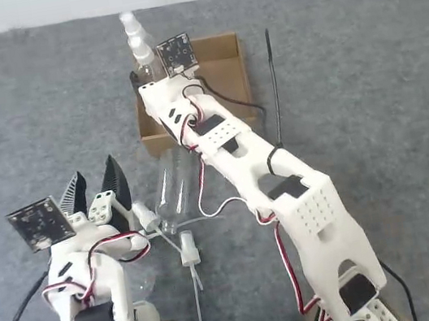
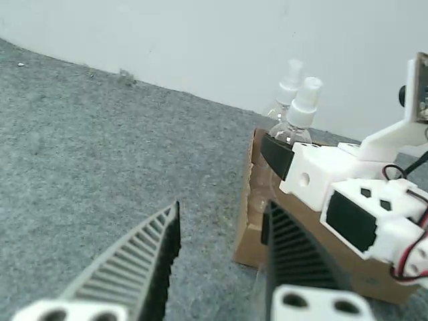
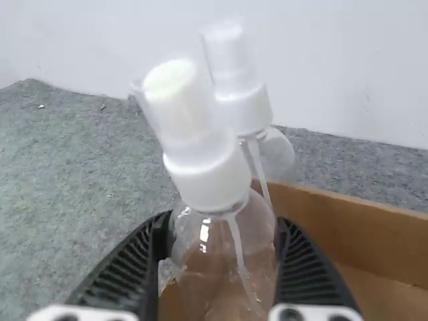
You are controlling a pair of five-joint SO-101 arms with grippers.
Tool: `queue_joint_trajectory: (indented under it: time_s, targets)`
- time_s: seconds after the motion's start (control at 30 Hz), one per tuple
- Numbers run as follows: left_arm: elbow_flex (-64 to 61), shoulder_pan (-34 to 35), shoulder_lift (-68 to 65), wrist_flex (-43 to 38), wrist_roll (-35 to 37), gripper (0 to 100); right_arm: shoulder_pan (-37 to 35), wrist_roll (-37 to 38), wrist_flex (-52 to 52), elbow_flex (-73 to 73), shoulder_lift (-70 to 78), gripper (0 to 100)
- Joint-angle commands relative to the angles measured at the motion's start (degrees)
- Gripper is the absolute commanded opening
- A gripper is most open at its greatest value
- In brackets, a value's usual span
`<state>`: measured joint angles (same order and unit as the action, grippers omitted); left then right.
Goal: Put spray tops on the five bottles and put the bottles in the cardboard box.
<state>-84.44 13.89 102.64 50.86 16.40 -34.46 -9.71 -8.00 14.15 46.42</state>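
Right end effector [image 3: 221, 231] closed around a capped bottle [image 3: 224, 257], one finger on each side of the clear body below the white spray top [image 3: 194, 140]. Grip sits high on the body, probably so the bottle hangs upright and the top stays free. On the high view the bottle is at 12 o'clock on the bench [image 1: 369, 101], at the far-left corner of the cardboard box [image 1: 224, 68]. Cannot tell whether its base rests on the box floor. A second capped bottle [image 3: 251, 100] stands upright just behind it, close or touching, so this one is likely being set beside it to pack the corner and leave room for more. Left end effector [image 2: 214, 261] at about 8 o'clock, fingers spread wide, holding nothing, pointed toward the box. It looks parked near the remaining stock. Clear bottles [image 1: 177, 185] lie on their sides near the bench centre, between the two arms, seemingly without tops. A loose spray top [image 1: 190, 251] lies at 6 o'clock with its dip tube trailing toward the near edge, and another loose top [image 1: 146, 217] lies just beside the left arm. Judgement: two bottles done or nearly so, the rest uncapped.
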Motion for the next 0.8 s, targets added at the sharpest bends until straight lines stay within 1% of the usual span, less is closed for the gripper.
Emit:
queue_joint_trajectory:
  time_s: [0.0,0.6,0.67,0.77]
  targets:
    - [0.48,0.26,0.62,-2.73,0.44,18,0.48,-0.62,-1.45,3.69,-0.66,9.8]
    - [0.4,0.26,0.62,-2.9,0.44,18,0.66,-0.53,0.04,3.43,-0.22,10.6]
    - [0.4,0.26,0.62,-2.9,0.44,18,0.57,-0.53,2.33,3.43,-0.48,14.3]
    - [0.4,0.26,0.62,-2.9,0.44,18,0.4,-0.53,4.18,3.43,-0.57,24.7]
